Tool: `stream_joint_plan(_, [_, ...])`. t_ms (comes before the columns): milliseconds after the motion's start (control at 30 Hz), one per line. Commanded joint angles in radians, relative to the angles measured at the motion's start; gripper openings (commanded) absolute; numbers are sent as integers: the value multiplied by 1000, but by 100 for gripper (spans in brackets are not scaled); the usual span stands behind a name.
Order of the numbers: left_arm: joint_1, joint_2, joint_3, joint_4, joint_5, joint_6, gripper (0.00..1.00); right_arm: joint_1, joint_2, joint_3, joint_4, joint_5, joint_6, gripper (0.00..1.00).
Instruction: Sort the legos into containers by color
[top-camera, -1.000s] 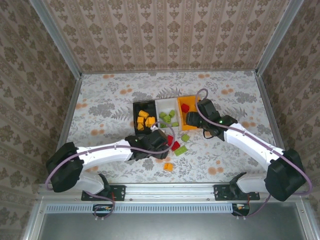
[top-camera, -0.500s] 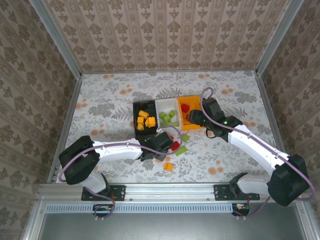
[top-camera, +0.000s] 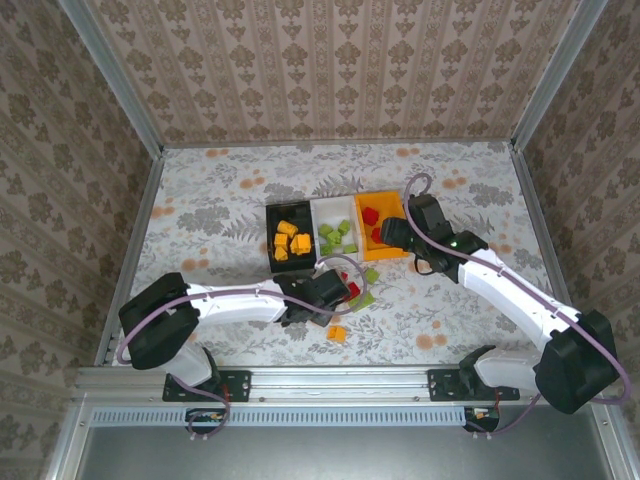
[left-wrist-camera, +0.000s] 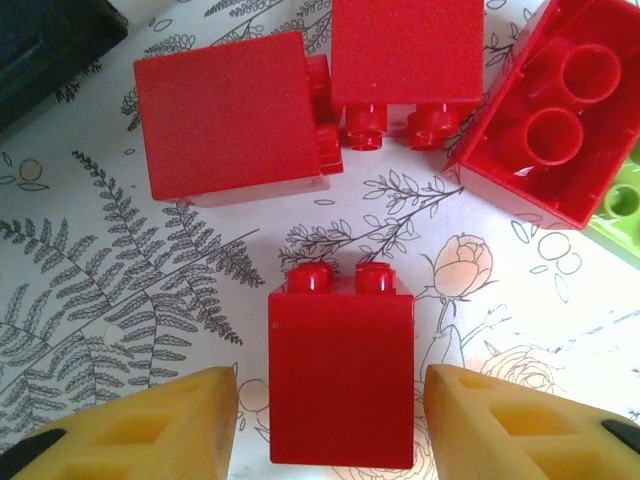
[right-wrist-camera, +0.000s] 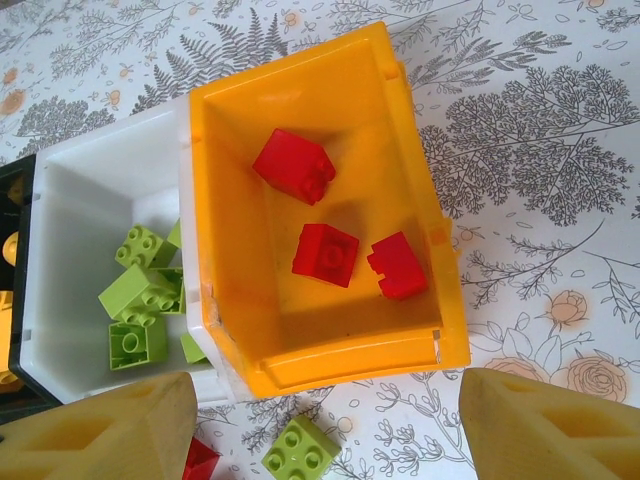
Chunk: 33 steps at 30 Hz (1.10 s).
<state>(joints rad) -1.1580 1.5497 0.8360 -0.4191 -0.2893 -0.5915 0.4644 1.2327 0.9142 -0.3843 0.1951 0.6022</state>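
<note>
1. A red brick (left-wrist-camera: 342, 375) lies on its side on the worktop (left-wrist-camera: 120, 290), between the pads (left-wrist-camera: 150, 425) of the left tool (left-wrist-camera: 328, 410), with its studs pointing away from the wrist.
2. The left tool's jaws stand apart. A thin gap shows on each side of the brick, and neither pad touches it.
3. Just beyond that tool lie three loose reds (left-wrist-camera: 235, 115), with a green brick (left-wrist-camera: 615, 205) further right.
4. Ahead of the right tool (right-wrist-camera: 325, 420) sits the orange bin (right-wrist-camera: 330, 365), holding three binned reds (right-wrist-camera: 325, 255).
5. The right tool's jaws are wide apart and grip nothing.
6. To the left of the right tool, the white bin (right-wrist-camera: 100, 190) touches the orange one and holds greens (right-wrist-camera: 140, 290).
7. Further left, the black bin (top-camera: 270, 225) holds yellow bricks (top-camera: 290, 240).
</note>
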Motion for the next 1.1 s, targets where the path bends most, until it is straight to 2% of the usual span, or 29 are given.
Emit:
stream_joint_plan(0, [-5,28,21,-20,-13,-2,58,-9,-32,-12,-11,-6,-5,71])
stream_joint_plan(67, [-5,46,23,-12,-10,-1,57,-11,-37,-15,-15,-8,-7,71])
stream_joint_plan(333, [-5,33,53,-25,-16,10,32,-34,-62,-30,-19,-5,-6,71])
stream_joint_plan(500, [9,-57,130,-22,-4,57,30,-52,-93,-62,-15,4,11,71])
stream_joint_plan(600, [69,-60,196,44,63,97,30,-66,-116,-88,-12,13,28,71])
stream_joint_plan(833, [204,132,428,202,241,151,30,-91,-142,-127,-14,6,44,71])
stream_joint_plan(1067, [248,385,734,180,357,170,30,-101,-155,-145,-25,0,34,71])
